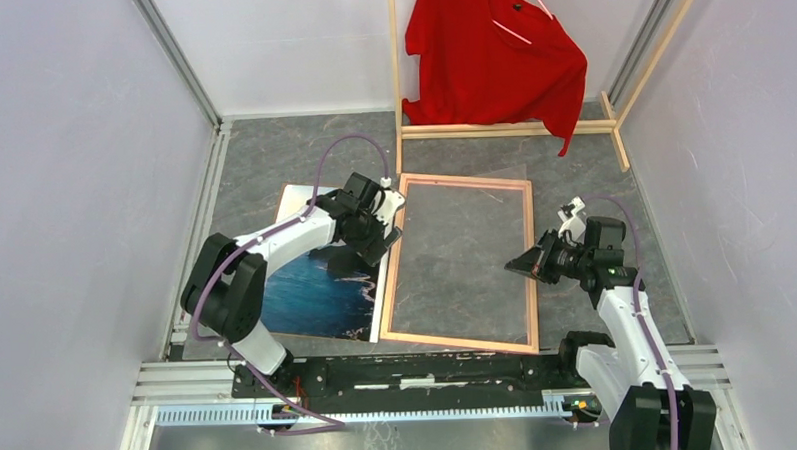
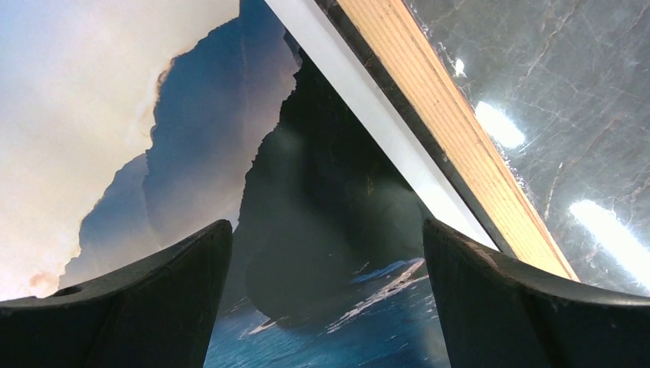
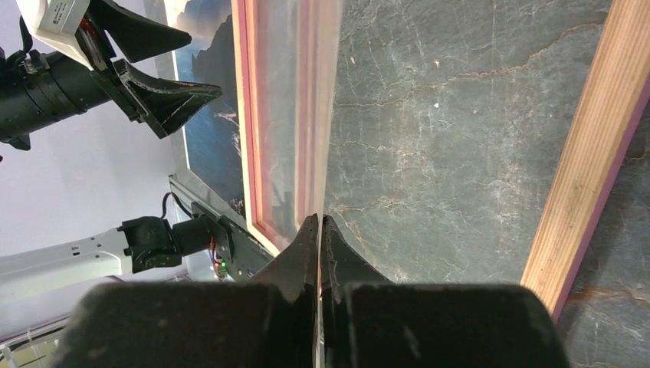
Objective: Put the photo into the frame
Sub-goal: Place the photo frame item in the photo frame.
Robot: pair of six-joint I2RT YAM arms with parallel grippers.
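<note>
The photo (image 1: 312,293), a seascape with dark cliffs, lies face up on the grey table, left of the frame (image 1: 388,285). The frame lies flat with its light wood side up. My left gripper (image 1: 370,248) is open and empty just above the photo's right part (image 2: 322,192), close to the frame's left rail (image 2: 452,138). My right gripper (image 1: 511,266) is inside the frame's right rail (image 3: 582,153). It is shut on the edge of a thin clear sheet (image 3: 306,115) that stands tilted over the frame opening. The left gripper (image 3: 205,65) also shows in the right wrist view.
A tall wooden clothes rack (image 1: 511,129) with a red shirt (image 1: 494,57) stands at the back, just behind the frame. White walls close in left and right. A metal rail (image 1: 430,369) with the arm bases runs along the near edge.
</note>
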